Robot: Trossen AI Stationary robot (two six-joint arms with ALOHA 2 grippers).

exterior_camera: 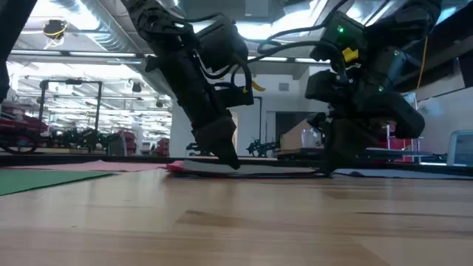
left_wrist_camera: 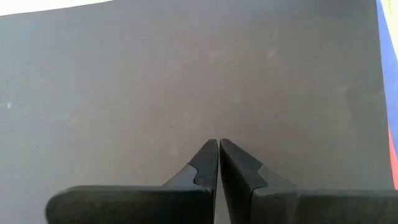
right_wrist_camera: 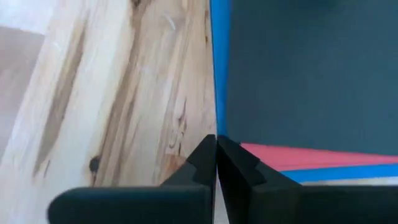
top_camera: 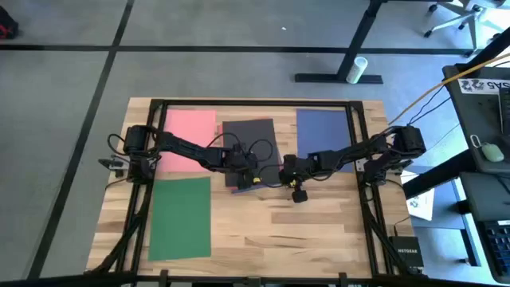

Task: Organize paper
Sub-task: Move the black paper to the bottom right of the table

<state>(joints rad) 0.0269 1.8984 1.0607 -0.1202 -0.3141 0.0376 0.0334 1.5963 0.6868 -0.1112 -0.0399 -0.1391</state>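
Observation:
A dark grey sheet [top_camera: 253,135] tops a small stack at the table's middle. A blue edge [right_wrist_camera: 219,74] and a red sheet [right_wrist_camera: 311,157] peek out from under it. A pink sheet [top_camera: 190,127] lies flat at the far left, a navy sheet [top_camera: 323,126] at the far right and a green sheet [top_camera: 181,217] at the near left. My left gripper [left_wrist_camera: 218,142] is shut, tips down on the grey sheet. My right gripper [right_wrist_camera: 216,138] is shut at the stack's right edge, beside bare wood [right_wrist_camera: 124,93]. My left gripper presses its shut fingertips [exterior_camera: 230,161] down on the face of the dark grey sheet [left_wrist_camera: 217,118], inside its edges. The fingers slant down from the table's left. The sheet lies flat on the stack. My right gripper sets its shut fingertips [exterior_camera: 329,168] down where the stack's blue edge [right_wrist_camera: 219,124] meets the wood. They come from above, slanting from the table's right. Whether they touch the paper or only the table I cannot tell.
Black frame rails [top_camera: 255,102] run along the table's edges, with the arm bases at the left [top_camera: 131,147] and right [top_camera: 402,147]. Bare wood [top_camera: 303,231] fills the near right part. A white printed sheet [top_camera: 421,203] lies off the table's right side.

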